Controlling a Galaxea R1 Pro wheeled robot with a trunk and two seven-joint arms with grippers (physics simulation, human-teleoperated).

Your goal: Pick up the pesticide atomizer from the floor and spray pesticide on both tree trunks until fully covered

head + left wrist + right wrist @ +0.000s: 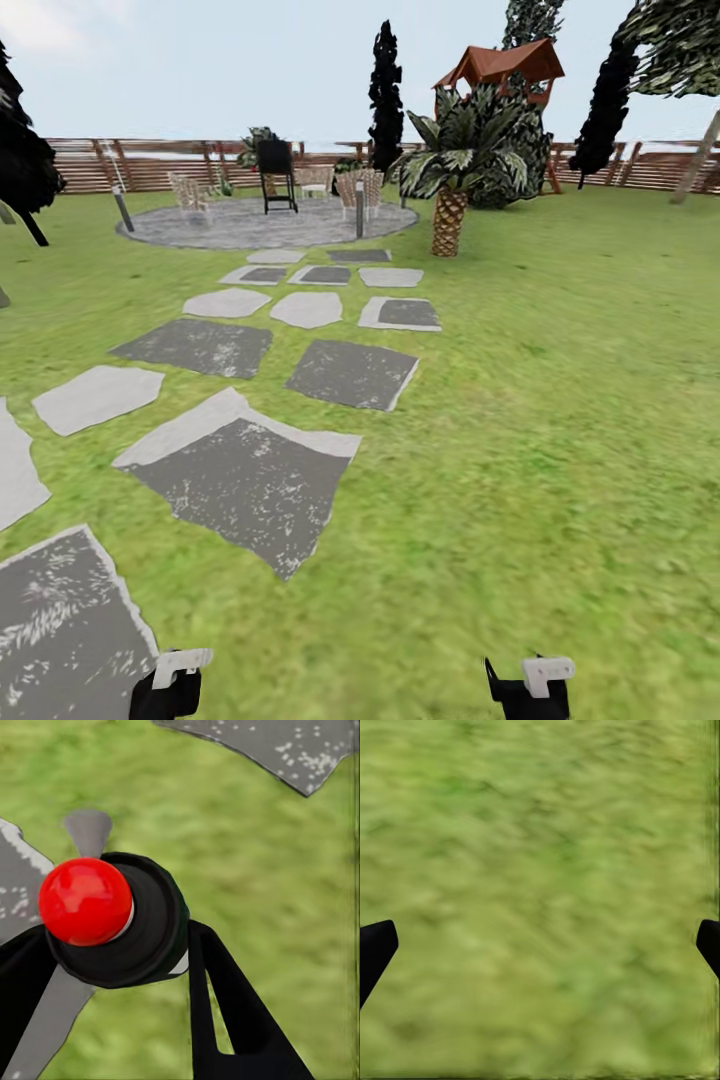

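The pesticide atomizer (146, 926) is a black round body with a red ball (84, 900) on its end. My left gripper (112, 971) is shut on it, one black finger (225, 1012) on each side, above grass and paving. In the head view the left gripper (165, 693) is at the bottom edge, beside a paving slab. My right gripper (525, 688) is low on the right over the floor (520, 450); its fingertips (375, 949) stand far apart, open and empty. A pale bare tree trunk (698, 160) leans at the far right by the fence.
Grey paving stones (240, 470) run from the near left up to a round stone patio (270, 222) with chairs and a black grill (277, 172). A short palm (449, 215) stands mid-right. Dark narrow trees (385, 95) and a brown slat fence (140, 165) ring the lawn.
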